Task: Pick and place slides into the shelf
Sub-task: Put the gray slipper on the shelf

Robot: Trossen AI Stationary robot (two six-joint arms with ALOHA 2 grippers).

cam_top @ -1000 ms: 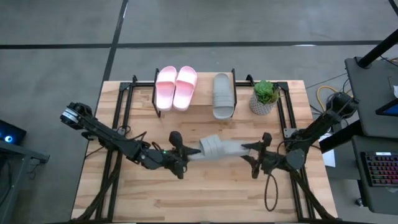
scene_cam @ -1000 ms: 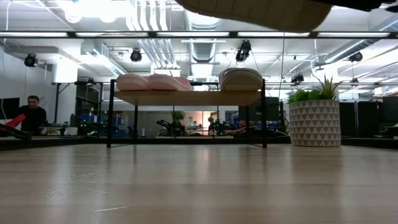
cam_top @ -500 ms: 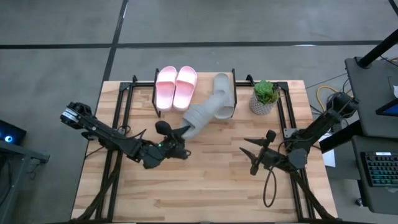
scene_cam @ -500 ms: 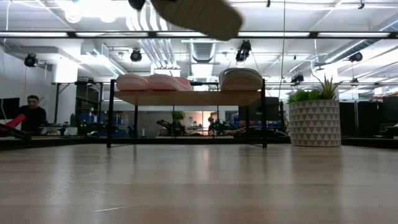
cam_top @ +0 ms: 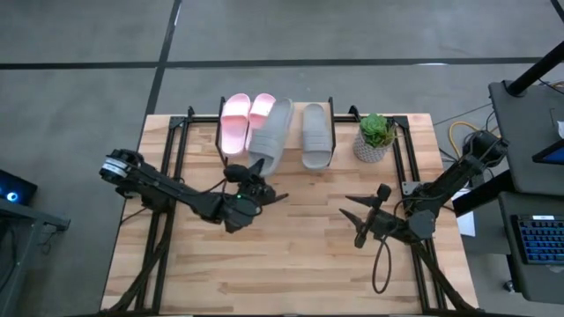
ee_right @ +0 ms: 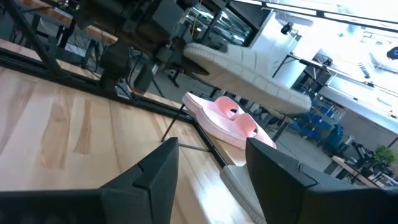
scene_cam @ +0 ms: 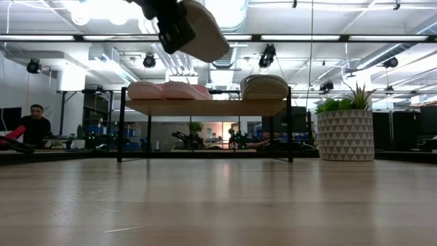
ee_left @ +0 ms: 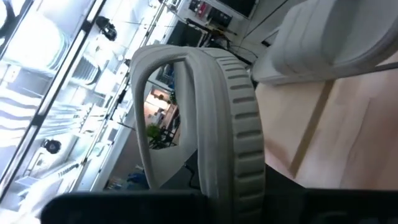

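The left claw (cam_top: 251,174) is clamped on the toe of a grey slide (cam_top: 271,134), which runs away from it toward the shelf (cam_top: 291,158), its long axis tilted slightly off the row and its heel overlapping the pink pair (cam_top: 238,121). The free slot lies between that pair and the other grey slide (cam_top: 316,134). The foam looks soft, matte, ribbed along the sole edge. The right claw (cam_top: 368,216) waits part open above the counter (cam_top: 291,264).
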